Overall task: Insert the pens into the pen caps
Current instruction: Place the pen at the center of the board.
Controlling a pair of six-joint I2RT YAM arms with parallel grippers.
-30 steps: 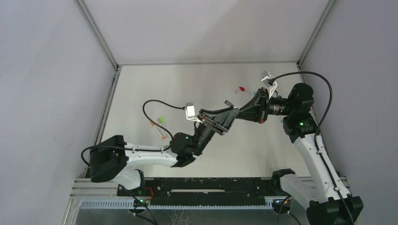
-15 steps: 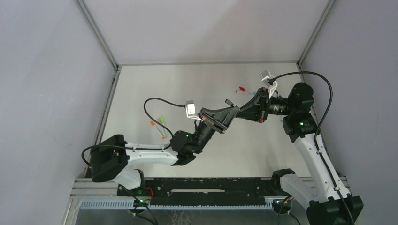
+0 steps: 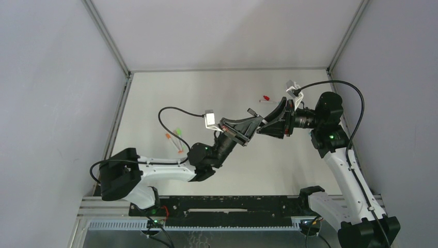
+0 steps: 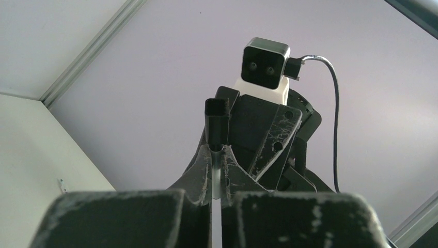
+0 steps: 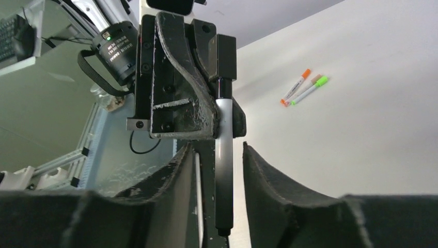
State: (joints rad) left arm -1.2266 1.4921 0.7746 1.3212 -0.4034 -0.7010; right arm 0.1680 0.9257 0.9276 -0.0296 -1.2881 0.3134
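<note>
**Pen handed across in mid-air**

The pale table (image 3: 217, 88) sits in a bay of plain grey walls with aluminium rails at the corners. Both my arms meet above its middle.

My left pincer (image 3: 253, 124) is pressed together on a black-ended pen (image 5: 223, 155). From my left wrist I see only a white sliver of barrel pinched between the two pads, with the black end standing up just past the fingertips. Whether that black part is a seated cap, I cannot tell.

My right pincer (image 5: 217, 155) is spread. Its two fingers stand one on each side of the same barrel, and a gap shows on either side. The barrel runs down from my left pincer between these fingers, its small dark tip low near my right palm. The two pincers are nose to nose, fingertips just beside each other.

Well behind my left pincer, on the table, an orange pen (image 5: 295, 87), a brownish one and a green one (image 5: 310, 90) lie side by side, almost touching. A red-ended pen (image 3: 266, 97) lies on the table beyond my right pincer, toward the far wall.
</note>
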